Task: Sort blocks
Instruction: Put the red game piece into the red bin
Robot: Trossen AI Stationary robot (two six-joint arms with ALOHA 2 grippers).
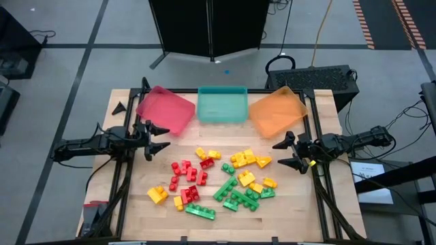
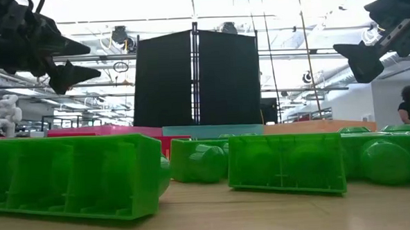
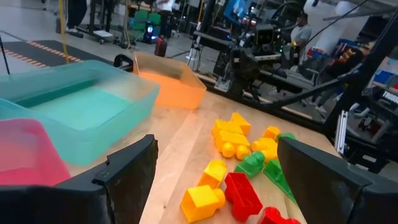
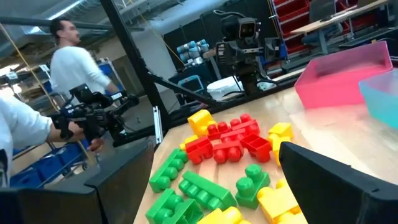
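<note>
Both pincers (image 1: 155, 139) (image 1: 289, 151) gape empty above blocks (image 1: 218, 180).

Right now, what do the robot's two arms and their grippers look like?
Both arms are dark, nearly black, slim and jointed, with black cables trailing along them. The left gripper and right gripper each end in two broad, flat, matte-black fingers with angular pointed tips. A small yellow mark shows near the right wrist.

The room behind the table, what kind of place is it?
Probably a robotics lab or workshop: another robot arm stands on a bench, blue storage bins sit on racks, and people work nearby.
</note>
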